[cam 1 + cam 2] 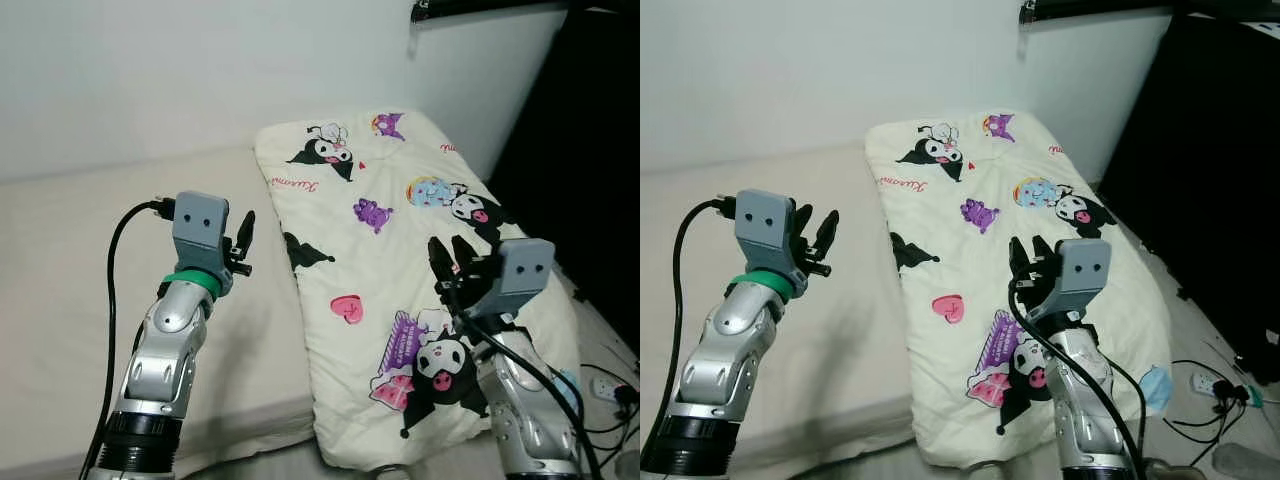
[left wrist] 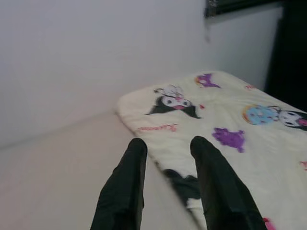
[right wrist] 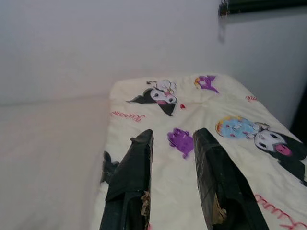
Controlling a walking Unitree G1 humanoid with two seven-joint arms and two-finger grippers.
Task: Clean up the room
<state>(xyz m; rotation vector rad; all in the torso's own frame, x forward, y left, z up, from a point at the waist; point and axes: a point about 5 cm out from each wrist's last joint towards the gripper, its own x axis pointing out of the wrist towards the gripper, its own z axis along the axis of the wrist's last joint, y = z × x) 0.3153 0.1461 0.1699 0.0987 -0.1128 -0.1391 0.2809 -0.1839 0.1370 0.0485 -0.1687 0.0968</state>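
Observation:
A cream quilt printed with cartoon characters lies folded along the right side of a beige mattress, reaching from the wall to the near edge. My left gripper is raised over the bare mattress just left of the quilt's edge, open and holding nothing. My right gripper hovers over the near part of the quilt, also open and holding nothing. In the left wrist view the quilt lies ahead of the fingers; in the right wrist view the quilt spreads under the fingers.
A white wall runs behind the bed. A black panel stands at the right. On the floor at the lower right lie a power strip with cables and a light blue face mask.

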